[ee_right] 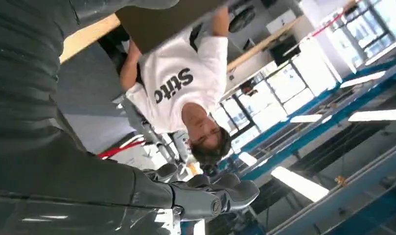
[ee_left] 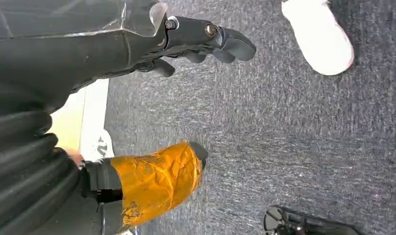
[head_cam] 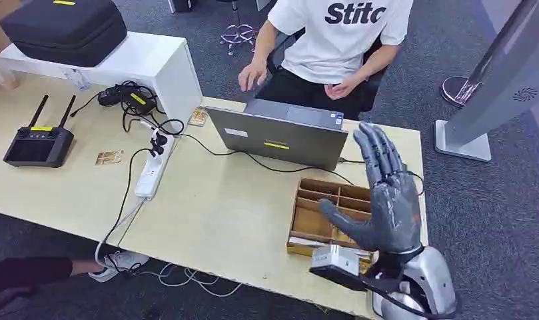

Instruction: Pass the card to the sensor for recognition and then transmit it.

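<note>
My right hand [head_cam: 386, 193] is raised upright over the table's right end, fingers spread, holding nothing. Just below and behind it sits a wooden compartment box [head_cam: 318, 208]. The right wrist view has the same hand [ee_right: 205, 196] pointing toward a seated person. Two small tan cards lie on the table: one [head_cam: 108, 158] beside the power strip, the other [head_cam: 198, 117] by the laptop's left corner. My left hand [ee_left: 210, 41] hangs over grey carpet, fingers loosely bent and holding nothing.
An open laptop [head_cam: 280, 137] stands mid-table with a person [head_cam: 333, 40] seated behind it. A power strip [head_cam: 150, 173] with cables, a black controller [head_cam: 38, 143] and a black case [head_cam: 63, 27] on a white stand occupy the left. A person's white shoe [ee_left: 318, 34] is on the floor.
</note>
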`<action>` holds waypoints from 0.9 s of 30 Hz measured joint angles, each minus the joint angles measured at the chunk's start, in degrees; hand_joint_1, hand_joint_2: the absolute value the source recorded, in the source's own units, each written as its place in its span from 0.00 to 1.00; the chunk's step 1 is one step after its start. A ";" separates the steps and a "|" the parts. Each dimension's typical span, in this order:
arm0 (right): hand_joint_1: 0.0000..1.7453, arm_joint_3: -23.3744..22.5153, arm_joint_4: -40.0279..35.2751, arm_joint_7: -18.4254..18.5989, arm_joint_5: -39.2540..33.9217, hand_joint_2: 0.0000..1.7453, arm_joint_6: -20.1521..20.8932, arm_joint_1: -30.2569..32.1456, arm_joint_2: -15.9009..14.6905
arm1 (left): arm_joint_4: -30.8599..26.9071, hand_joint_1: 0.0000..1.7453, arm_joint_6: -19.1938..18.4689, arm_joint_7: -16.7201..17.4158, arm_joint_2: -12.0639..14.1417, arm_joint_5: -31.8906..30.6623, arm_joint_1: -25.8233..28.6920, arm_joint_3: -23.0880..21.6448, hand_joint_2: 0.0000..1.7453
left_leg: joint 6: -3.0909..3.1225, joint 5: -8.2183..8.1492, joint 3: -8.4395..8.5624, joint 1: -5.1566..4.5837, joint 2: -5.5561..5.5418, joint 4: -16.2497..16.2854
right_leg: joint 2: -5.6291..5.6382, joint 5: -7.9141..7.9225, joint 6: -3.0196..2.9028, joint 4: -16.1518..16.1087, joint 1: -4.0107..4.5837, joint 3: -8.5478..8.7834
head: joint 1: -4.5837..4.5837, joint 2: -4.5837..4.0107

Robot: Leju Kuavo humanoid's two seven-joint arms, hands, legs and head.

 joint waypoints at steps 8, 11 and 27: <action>0.00 1.46 0.07 -3.43 -2.16 1.00 -2.64 9.17 -8.67 | 0.00 0.00 0.33 0.00 -0.02 0.74 0.18 1.99 1.00 | 0.07 -0.09 -0.03 -0.02 0.01 0.00 | 0.01 -0.02 0.03 -0.01 -0.01 -0.02 | 0.00 0.00; 0.00 1.62 0.07 -3.03 -2.14 1.00 -1.96 9.93 -9.96 | 0.00 0.00 0.44 0.00 -0.04 0.83 0.18 2.36 1.00 | 0.08 -0.09 -0.01 -0.01 0.01 0.00 | 0.01 -0.02 0.03 -0.01 -0.01 -0.02 | 0.00 0.00; 0.00 5.38 3.28 9.32 17.63 1.00 -2.10 14.44 -18.81 | 0.00 0.00 1.33 -0.17 0.00 1.59 0.02 4.28 1.00 | 0.08 -0.09 -0.01 -0.02 0.02 0.00 | 0.02 -0.02 0.03 -0.01 -0.01 0.00 | 0.00 0.00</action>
